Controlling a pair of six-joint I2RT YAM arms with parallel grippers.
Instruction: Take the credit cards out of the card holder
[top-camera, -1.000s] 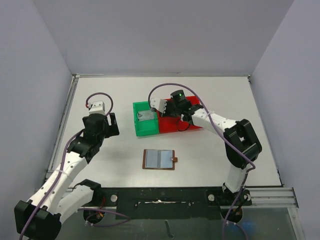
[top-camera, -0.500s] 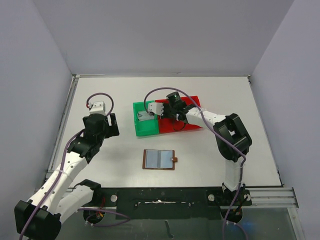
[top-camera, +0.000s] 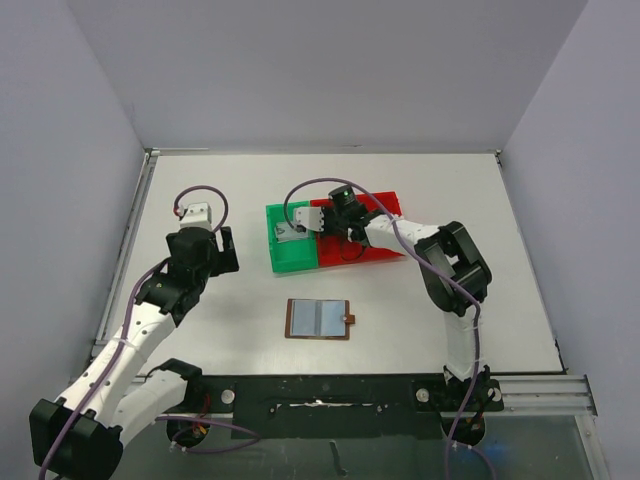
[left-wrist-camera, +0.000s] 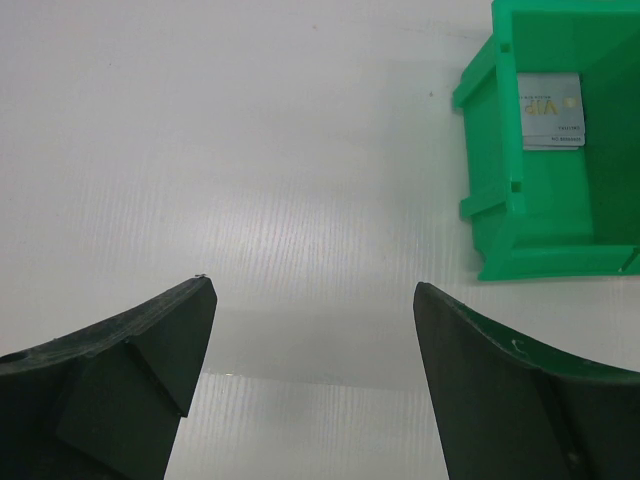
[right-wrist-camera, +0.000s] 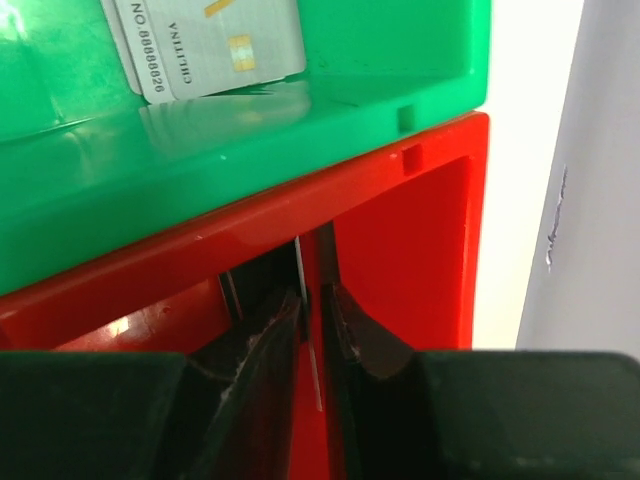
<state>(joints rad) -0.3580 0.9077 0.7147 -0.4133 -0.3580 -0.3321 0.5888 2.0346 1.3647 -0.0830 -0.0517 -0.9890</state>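
Note:
The card holder (top-camera: 318, 319) lies open on the table near the front, its two blue-grey panels up and its tab on the right. A silver-grey credit card (right-wrist-camera: 205, 45) lies flat in the green bin (top-camera: 292, 258); the left wrist view shows this card (left-wrist-camera: 550, 110) too. My right gripper (right-wrist-camera: 311, 292) reaches down into the red bin (right-wrist-camera: 420, 230). A thin credit card (right-wrist-camera: 314, 370) stands edge-on between its jaws. The jaws are slightly parted, with a sliver of gap beside the card. My left gripper (left-wrist-camera: 312, 290) hangs open over bare table, left of the green bin.
The green bin and the red bin (top-camera: 375, 250) stand side by side at the table's middle back. Grey walls close in the table on three sides. The right arm's cable loops above the bins.
The right gripper has shifted left and lowered into the red bin by the green bin's wall. Its jaws have parted slightly around the card. The left arm has stayed still.

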